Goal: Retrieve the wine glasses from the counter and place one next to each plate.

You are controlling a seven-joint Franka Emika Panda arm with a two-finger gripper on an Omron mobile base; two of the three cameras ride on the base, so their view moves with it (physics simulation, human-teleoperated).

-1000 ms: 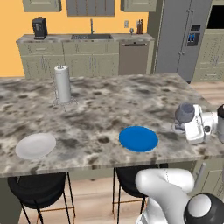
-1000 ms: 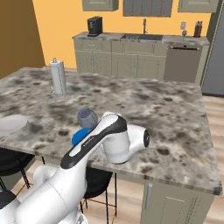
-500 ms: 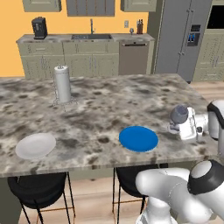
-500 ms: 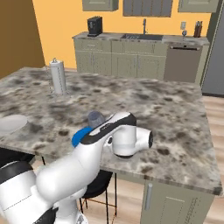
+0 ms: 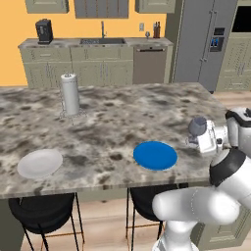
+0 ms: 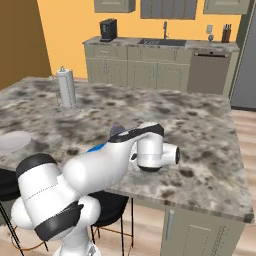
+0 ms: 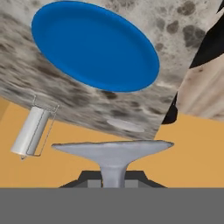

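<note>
Since the earlier frames the held wine glass [image 5: 198,127] has travelled leftward, off the island's right edge and nearer the blue plate [image 5: 155,155]; arm elbow now folded higher in front of the island. Plates and paper-towel roll unchanged.

Gripper [image 5: 195,140]: jaws closed on the glass stem. Hand view shows the stem [image 7: 113,171] rising between the fingertips and the round foot [image 7: 112,151] spread wide across the frame, so the camera sees the glass from the side, its foot edge-on. Left base view shows the grey-blue bowl sitting just above the white hand; whether the long axis is upright or tilted cannot be told from that view.

Relative to the blue plate:
- held glass: just to its right, above the island top [image 5: 117,122], not set down as far as I can tell.
- pale plate [image 5: 40,163]: well to the left, near the same front edge.
- paper-towel roll [image 5: 70,93]: behind and left, upright in its wire holder.
- counter [image 5: 98,43] with sink: far behind, against the orange wall.
- second wine glass [image 6: 210,38]: tiny, on that counter right of the sink; orientation too small to judge.
- coffee machine [image 5: 43,31]: at the counter's left end.
</note>
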